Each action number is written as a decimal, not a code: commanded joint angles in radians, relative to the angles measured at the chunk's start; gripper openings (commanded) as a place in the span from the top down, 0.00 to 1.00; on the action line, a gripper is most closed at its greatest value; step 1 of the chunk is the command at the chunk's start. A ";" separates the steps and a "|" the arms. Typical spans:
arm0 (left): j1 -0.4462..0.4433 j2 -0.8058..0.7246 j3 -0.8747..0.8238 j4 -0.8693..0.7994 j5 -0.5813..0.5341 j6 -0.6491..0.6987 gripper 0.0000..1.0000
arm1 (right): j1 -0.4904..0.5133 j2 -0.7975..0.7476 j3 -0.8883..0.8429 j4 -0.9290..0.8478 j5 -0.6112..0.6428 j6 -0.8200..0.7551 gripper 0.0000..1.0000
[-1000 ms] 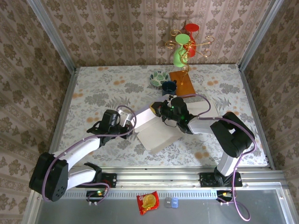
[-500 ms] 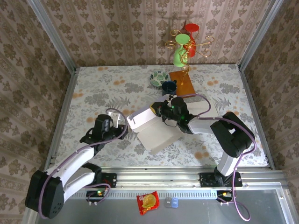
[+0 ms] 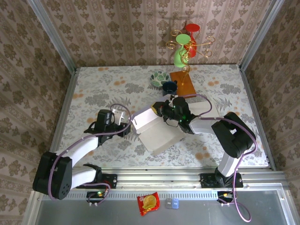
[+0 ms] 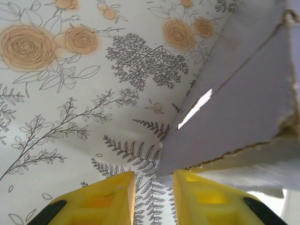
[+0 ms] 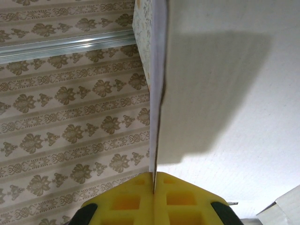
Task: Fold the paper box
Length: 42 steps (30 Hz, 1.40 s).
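1 paper box (image 3: 155, 135): right gripper (image 5: 153, 177) pinches its wall, left gripper (image 4: 153, 192) gapes beside it.

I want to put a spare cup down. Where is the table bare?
Free: back-left table, between the left rail and bowl; also the right side past the board. Crowded: centre, where left hand and right hand meet the paper box.
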 commanded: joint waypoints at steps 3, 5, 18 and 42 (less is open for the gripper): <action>-0.034 0.017 0.047 0.034 0.048 0.072 0.71 | 0.006 0.025 0.022 -0.027 -0.016 -0.002 1.00; -0.046 0.019 0.048 0.039 0.046 0.073 0.71 | 0.005 0.026 0.023 -0.025 -0.015 0.000 1.00; -0.083 0.045 0.073 0.058 0.013 0.056 0.68 | 0.006 0.026 0.024 -0.028 -0.015 0.000 1.00; -0.212 0.067 0.051 0.158 -0.142 -0.095 0.67 | 0.007 0.039 -0.018 0.062 0.012 0.029 1.00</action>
